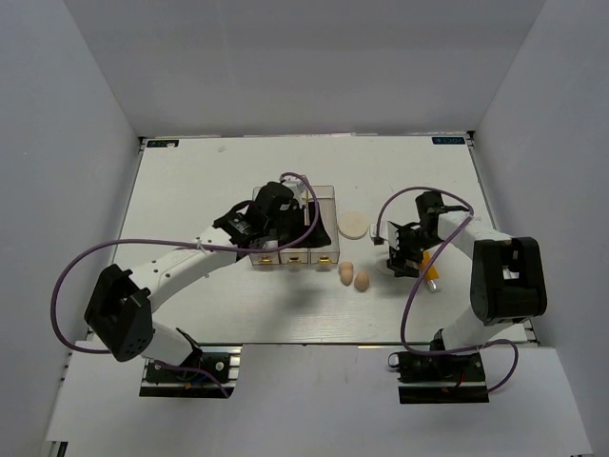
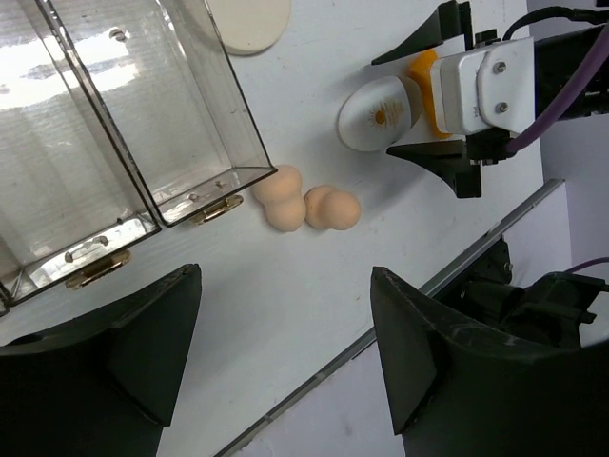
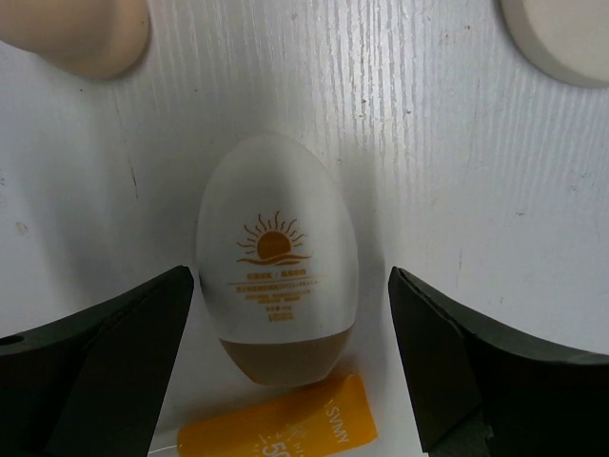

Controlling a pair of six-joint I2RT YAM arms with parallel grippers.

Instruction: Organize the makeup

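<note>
**Makeup lot on white table, both grippers spread**

Right gripper: black wedge fingers stand wide apart. They flank the white oval sunscreen bottle without touching it.
- Sunscreen bottle: glossy and egg-shaped, with an orange sun print and a tan end at 6 o'clock.
- Orange tube: just beside that end, cut off by the frame edge.
- One of the tan sponges: matte, at 11 o'clock, cropped.
- Cream round puff: at 1 o'clock, cropped.

Left gripper: fingers parted, nothing between them, above the ribbed table.
- Tan sponges: lumpy, touching each other at 12 o'clock.
- Clear bins: hard plastic with brass-coloured pulls, at 10 o'clock. From above, the left arm hides their insides.
</note>
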